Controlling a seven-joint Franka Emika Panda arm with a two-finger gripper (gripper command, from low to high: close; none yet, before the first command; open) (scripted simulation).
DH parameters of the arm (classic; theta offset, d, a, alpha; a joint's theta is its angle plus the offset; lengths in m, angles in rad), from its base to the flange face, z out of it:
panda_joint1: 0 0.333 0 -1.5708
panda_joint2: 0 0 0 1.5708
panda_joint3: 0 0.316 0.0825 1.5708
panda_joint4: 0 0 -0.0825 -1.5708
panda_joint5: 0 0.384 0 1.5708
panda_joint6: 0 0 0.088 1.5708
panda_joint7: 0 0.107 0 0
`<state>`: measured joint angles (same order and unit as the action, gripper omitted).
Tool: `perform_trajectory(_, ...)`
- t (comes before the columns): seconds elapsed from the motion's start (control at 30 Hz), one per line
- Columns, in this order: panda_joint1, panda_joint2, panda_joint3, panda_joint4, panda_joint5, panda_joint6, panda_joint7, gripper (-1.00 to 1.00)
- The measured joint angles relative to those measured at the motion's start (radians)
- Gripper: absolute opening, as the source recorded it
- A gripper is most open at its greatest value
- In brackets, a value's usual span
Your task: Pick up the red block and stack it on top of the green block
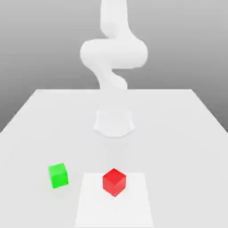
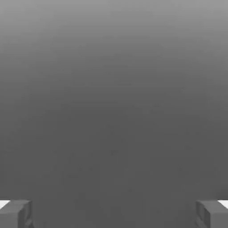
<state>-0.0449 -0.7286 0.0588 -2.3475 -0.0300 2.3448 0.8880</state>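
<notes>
Because the gripper [image 2: 114, 214] hangs wide open and empty, it is best centred above the red block [image 1: 114, 182], jaws squared to opposite faces, before descending.

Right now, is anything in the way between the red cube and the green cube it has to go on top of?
Nothing visible stands between the small red cube and the small green cube; just bare white tabletop and part of the brighter white square under the red one.
</notes>
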Motion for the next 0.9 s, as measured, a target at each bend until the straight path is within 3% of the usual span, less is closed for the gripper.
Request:
perform_trajectory(0.27, -0.13, 0.248, 0.139, -0.153, -0.089, 0.143, 0.279, 0.0)
perform_trajectory(0.53, -0.212, 0.49, 0.193, -0.303, -0.131, 0.285, 0.517, 0.0)
perform_trajectory(0.67, -0.223, 0.595, 0.195, -0.38, -0.101, 0.36, 0.599, 0.0)
perform_trajectory(0.8, -0.206, 0.682, 0.196, -0.457, 0.009, 0.435, 0.624, 0.0)
perform_trajectory(0.9, -0.203, 0.721, 0.195, -0.465, 0.035, 0.471, 0.632, 0.0)
